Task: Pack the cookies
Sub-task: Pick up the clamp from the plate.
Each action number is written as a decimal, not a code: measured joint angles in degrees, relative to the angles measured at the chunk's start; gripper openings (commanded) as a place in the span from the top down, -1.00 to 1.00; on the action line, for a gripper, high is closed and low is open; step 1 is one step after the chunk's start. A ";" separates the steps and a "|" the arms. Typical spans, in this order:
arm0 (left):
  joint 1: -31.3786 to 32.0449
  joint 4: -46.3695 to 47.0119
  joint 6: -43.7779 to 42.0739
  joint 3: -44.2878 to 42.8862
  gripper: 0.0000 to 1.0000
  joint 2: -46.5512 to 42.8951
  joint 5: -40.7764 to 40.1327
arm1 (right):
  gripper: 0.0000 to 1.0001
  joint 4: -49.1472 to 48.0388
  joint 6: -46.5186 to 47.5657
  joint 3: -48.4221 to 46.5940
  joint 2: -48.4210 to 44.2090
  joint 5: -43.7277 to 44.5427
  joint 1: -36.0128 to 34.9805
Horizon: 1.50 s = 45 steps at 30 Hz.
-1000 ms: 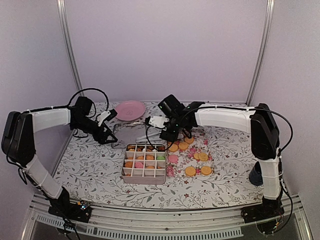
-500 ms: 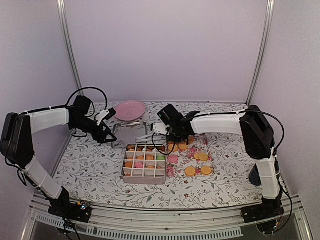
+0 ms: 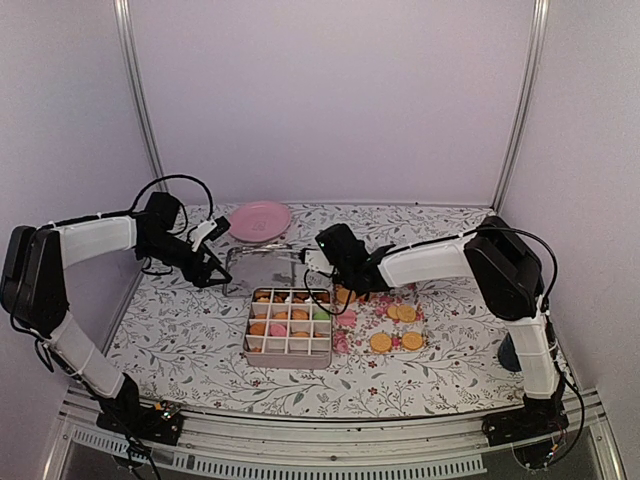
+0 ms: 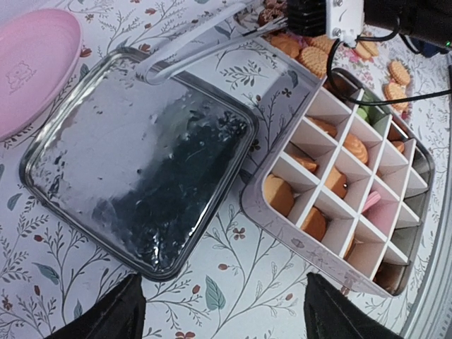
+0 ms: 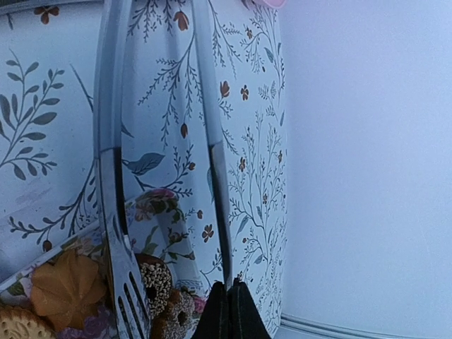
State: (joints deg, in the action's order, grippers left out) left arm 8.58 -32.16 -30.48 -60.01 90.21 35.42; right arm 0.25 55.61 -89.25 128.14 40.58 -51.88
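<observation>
Presently: right gripper, jaws pressed fully together, tips set against the end of one blade of the metal tongs; whether that blade is actually pinched I cannot tell from where I stand. The tongs lie flat, forked tips among the nearest loose cookies, joined end resting across a corner of the glass tray. Loose stock: one scalloped golden piece and two dark sprinkled ones right by the tong tips. A pink one and some four golden ones lie further out on the flowered napkin, just to the right of the divided box. Box: sixteen cells, most showing a cookie, chiefly golden, with pink and one green; a few cells on the near side look bare or are hard to read. Left gripper: jaws spread wide, holding nothing, hovering beside the tray's left edge. Pink plate at the back, nothing on it that I can see. Judgement: packing looks well past halfway; what is left is the handful on the napkin and the last open cells, and the tongs appear not yet lifted.
</observation>
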 measured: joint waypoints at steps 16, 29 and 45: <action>0.22 -1.55 2.84 -7.23 -0.99 -4.59 11.61 | 1.00 0.31 -19.06 0.35 -14.51 -9.81 -0.94; 6.71 -4.35 9.44 -10.10 -0.84 -9.27 34.23 | 1.00 -23.08 -60.08 10.14 -27.91 -48.43 -1.38; 7.78 -1.79 22.16 -11.82 -0.34 -10.08 44.89 | 1.00 -43.52 -81.81 14.62 -19.50 -60.89 -2.80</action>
State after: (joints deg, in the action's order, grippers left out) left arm 16.36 -33.95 -8.32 -71.83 80.14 80.31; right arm -43.27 -26.20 -74.63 108.64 -20.32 -54.68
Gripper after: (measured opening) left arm 0.717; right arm 0.007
